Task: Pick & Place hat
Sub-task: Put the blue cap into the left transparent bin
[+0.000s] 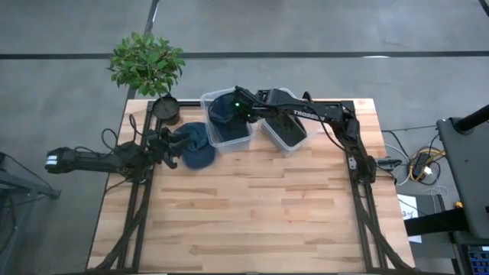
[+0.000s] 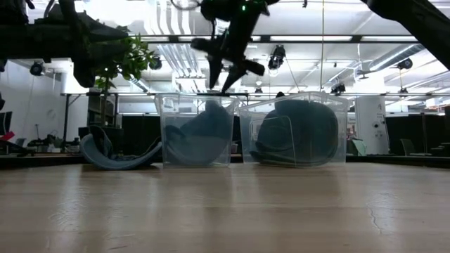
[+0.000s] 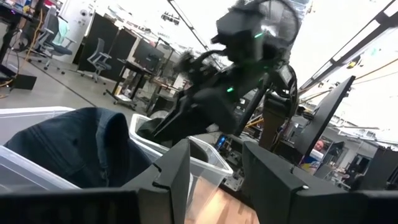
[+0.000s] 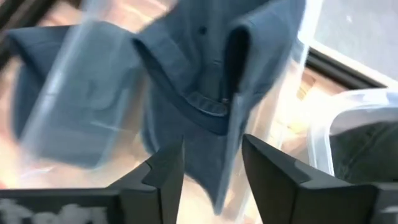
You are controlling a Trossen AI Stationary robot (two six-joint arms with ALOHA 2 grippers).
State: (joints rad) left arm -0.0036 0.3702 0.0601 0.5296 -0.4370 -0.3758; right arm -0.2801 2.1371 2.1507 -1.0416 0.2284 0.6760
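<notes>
The right gripper [image 1: 234, 103] hovered over the left bin [image 1: 243, 137], jaws spread, holding nothing. A blue hat [image 1: 223, 111] sat in that bin; another [image 1: 200, 155] lay on the table [image 1: 260, 206] beside it. The left gripper [image 1: 170, 145], near that hat, seemed open.

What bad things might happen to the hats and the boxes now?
1. The right gripper hangs open just above the left bin, so going lower it might bump the clear rim and push the bin.
2. The blue hat leans up the bin's wall, so it may not settle flat.
3. Another hat lies on the table beside the left gripper; a poor grasp might drag it.
</notes>
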